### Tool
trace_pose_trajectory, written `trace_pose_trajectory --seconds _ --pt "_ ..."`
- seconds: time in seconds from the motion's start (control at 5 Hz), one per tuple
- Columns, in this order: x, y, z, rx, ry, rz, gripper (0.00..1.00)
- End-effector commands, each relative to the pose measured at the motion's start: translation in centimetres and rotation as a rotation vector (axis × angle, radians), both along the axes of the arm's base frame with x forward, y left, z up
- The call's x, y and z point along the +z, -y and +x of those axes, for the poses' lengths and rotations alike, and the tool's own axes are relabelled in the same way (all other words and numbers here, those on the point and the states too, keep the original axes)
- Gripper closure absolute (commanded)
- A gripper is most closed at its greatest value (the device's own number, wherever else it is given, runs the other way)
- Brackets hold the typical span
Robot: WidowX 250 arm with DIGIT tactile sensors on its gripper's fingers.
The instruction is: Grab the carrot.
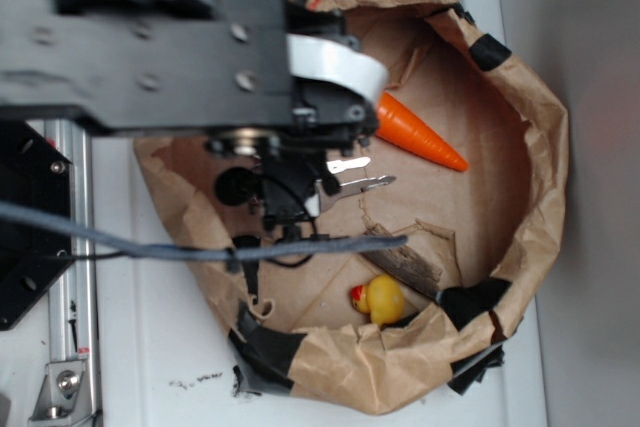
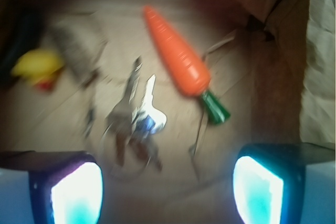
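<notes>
A white surface point(image 1: 160, 347) carries a round brown-paper basin point(image 1: 545, 147) patched with black tape; on the basin's cardboard floor lie the orange carrot point(image 1: 420, 134), green cap hidden in the exterior view, a bunch of keys point(image 2: 137, 116) just beside it, a yellow duck point(image 1: 381, 299) against the near wall, and a dark wooden scrap point(image 1: 405, 262) next to the duck.

The exterior view looks almost straight down from overhead, close enough that the arm's dark body fills its upper left. The wrist view rides on the arm just behind the gripper point(image 2: 167, 187), facing down into the brown paper bowl point(image 1: 540, 127) at short range, apparently blurred. Both views share the bowl's floor, with the carrot point(image 1: 418, 134) point(image 2: 176, 51), keys point(image 1: 355, 175) point(image 2: 137, 114) and duck point(image 1: 381, 299) point(image 2: 37, 67).
</notes>
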State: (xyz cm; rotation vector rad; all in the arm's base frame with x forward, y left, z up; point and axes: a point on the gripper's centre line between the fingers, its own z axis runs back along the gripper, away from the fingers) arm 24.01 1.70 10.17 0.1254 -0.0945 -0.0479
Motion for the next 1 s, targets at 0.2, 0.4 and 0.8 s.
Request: trace_pose_trajectory --seconds 0.2,0.4,0.8 --pt "3.3 0.7 0.7 0.058 0.153 0.033 0.00" --pt "0.7 0.5 1.3 -0.064 0.126 0.074 0.00" --pt "-5.9 -0.5 6.7 -0.162 0.025 0.166 0.00"
